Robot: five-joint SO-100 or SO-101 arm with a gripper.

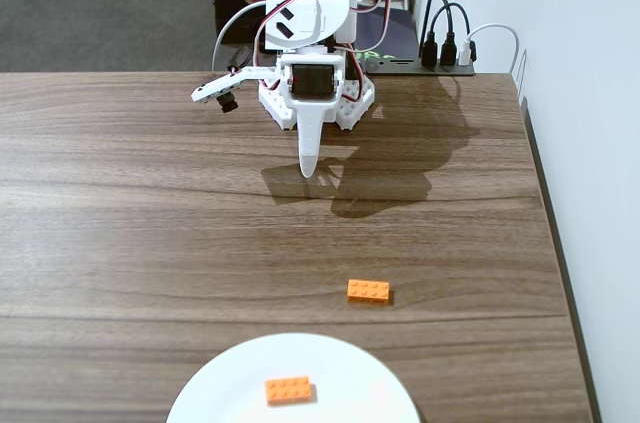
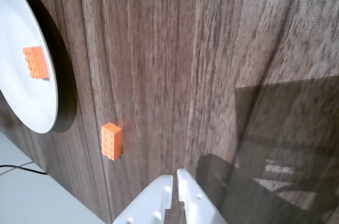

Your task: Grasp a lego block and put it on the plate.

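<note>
One orange lego block (image 1: 368, 290) (image 2: 111, 140) lies on the wooden table, a little beyond the plate's rim. A second orange block (image 1: 288, 390) (image 2: 35, 62) rests on the white plate (image 1: 230, 388) (image 2: 21, 97) at the near edge of the fixed view. My white gripper (image 1: 310, 171) (image 2: 175, 175) hangs point-down near the arm's base, far behind both blocks. Its jaws are shut with nothing between them.
The arm's white base (image 1: 315, 93) stands at the table's far edge, with cables and a black USB hub (image 1: 445, 53) behind it to the right. The table's right edge (image 1: 555, 243) runs along a white wall.
</note>
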